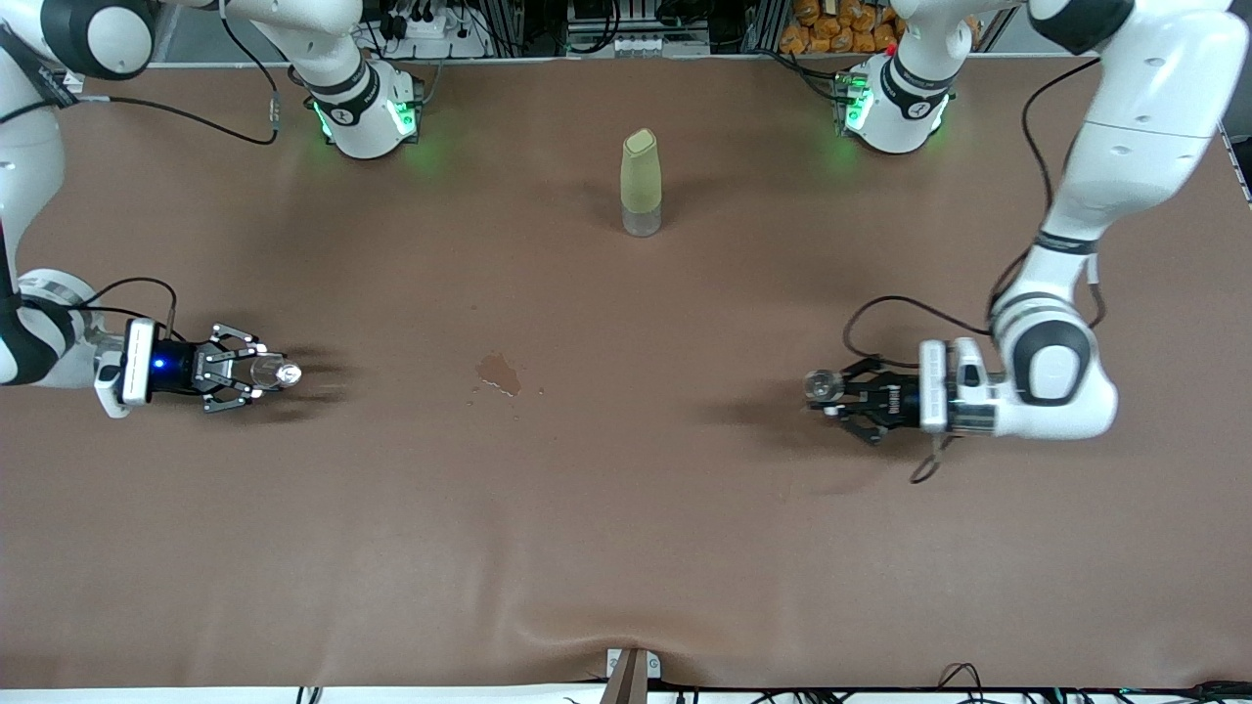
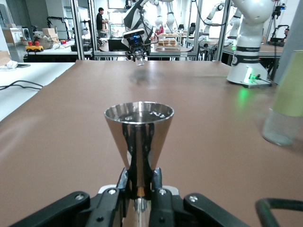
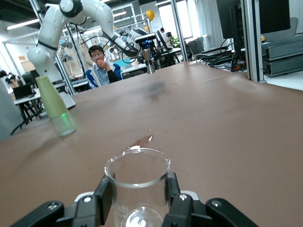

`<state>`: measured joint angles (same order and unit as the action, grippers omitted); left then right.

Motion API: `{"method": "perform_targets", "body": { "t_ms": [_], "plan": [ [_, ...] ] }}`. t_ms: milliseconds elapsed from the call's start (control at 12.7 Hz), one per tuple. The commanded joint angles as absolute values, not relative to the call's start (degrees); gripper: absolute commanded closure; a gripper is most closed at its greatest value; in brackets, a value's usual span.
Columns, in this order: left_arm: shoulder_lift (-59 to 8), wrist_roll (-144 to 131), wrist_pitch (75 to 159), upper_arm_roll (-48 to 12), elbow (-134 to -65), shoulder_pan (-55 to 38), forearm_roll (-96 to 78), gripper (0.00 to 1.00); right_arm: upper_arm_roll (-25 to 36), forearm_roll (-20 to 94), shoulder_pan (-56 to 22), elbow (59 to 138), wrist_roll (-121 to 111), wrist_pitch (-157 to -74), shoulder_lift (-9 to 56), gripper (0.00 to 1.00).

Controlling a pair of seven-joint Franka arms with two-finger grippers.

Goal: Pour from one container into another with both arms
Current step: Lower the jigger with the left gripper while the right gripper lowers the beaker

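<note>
My right gripper point(image 1: 262, 373) hovers over the right arm's end of the table, shut on the tiny clear glass cup point(image 1: 276, 373). In the right wrist view the cup point(image 3: 137, 182) stands upright between the black fingers point(image 3: 105, 191), and I see nothing in it. Over the left arm's end of the table, my left gripper point(image 1: 831, 388) is shut on the silvery jigger point(image 1: 820, 385). The left wrist view shows the jigger point(image 2: 138, 130) pinched at its narrow waist, round rim up. A wide stretch of table separates the two grippers.
A tall olive-green bottle with a clear base point(image 1: 641, 186) stands mid-table near the arms' bases. A small wet spill point(image 1: 499, 374) darkens the brown cloth point(image 1: 626, 548) between the grippers. Cables run along the table's edge nearest the front camera.
</note>
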<state>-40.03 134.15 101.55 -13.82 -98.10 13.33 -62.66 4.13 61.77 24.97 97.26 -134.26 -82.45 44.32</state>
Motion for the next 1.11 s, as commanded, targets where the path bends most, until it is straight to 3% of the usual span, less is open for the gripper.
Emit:
{"method": "perform_targets", "body": {
  "t_ms": [0, 474, 1026],
  "plan": [
    [-36.0, 134.6, 99.3, -14.6, -103.4, 19.3, -60.1, 1.0, 3.1, 59.6, 27.1, 91.8, -135.4, -80.9, 49.0, 0.82],
    [-35.9, 144.6, 96.7, -14.5, -108.0, 33.1, -56.7, 1.0, 3.1, 59.4, 28.0, 90.2, -138.0, -81.0, 52.0, 0.77],
    [-38.3, 151.8, 96.7, -14.1, -111.7, 39.3, -56.3, 1.0, 3.1, 58.0, 29.6, 88.7, -140.1, -80.9, 54.3, 0.73]
  ]
}}
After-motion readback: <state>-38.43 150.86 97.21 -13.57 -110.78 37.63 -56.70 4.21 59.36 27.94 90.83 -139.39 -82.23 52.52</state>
